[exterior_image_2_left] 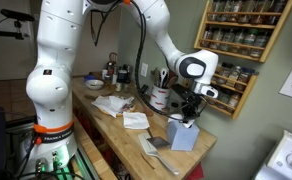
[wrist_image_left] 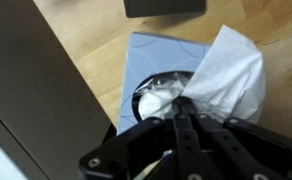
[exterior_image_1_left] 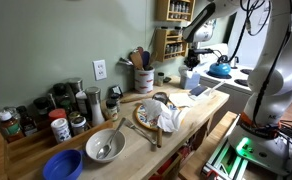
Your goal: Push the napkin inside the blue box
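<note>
A blue tissue box (wrist_image_left: pixel 151 65) lies under my gripper in the wrist view, with an oval opening on top. A white napkin (wrist_image_left: pixel 226 70) sticks out of the opening to the right, part of it inside. My gripper (wrist_image_left: pixel 183 108) is shut, its fingertips together at the opening's edge and touching the napkin. In both exterior views the box (exterior_image_2_left: pixel 182 135) (exterior_image_1_left: pixel 191 78) stands on the wooden counter with the gripper (exterior_image_2_left: pixel 189 112) right above it.
The wooden counter (exterior_image_1_left: pixel 191 112) holds a plate with a cloth (exterior_image_1_left: pixel 158 115), a bowl with a spoon (exterior_image_1_left: pixel 104 146), a blue bowl (exterior_image_1_left: pixel 62 164), spice jars (exterior_image_1_left: pixel 56 110) and a utensil crock (exterior_image_1_left: pixel 143 78). Loose napkins (exterior_image_2_left: pixel 134 120) lie near the box. A spice rack (exterior_image_2_left: pixel 244 30) hangs on the wall.
</note>
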Action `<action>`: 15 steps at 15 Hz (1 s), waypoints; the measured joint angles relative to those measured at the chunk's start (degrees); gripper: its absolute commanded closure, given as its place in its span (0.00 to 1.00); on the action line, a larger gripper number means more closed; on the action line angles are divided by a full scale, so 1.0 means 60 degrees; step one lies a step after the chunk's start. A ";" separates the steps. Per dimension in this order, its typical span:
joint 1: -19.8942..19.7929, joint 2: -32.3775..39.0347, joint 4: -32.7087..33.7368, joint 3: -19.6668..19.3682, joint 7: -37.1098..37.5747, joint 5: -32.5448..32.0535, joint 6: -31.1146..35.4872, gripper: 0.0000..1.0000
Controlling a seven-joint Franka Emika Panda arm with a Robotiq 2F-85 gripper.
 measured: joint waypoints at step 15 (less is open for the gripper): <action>0.0099 0.0646 0.0220 0.0138 0.0000 -0.0110 -0.0110 0.99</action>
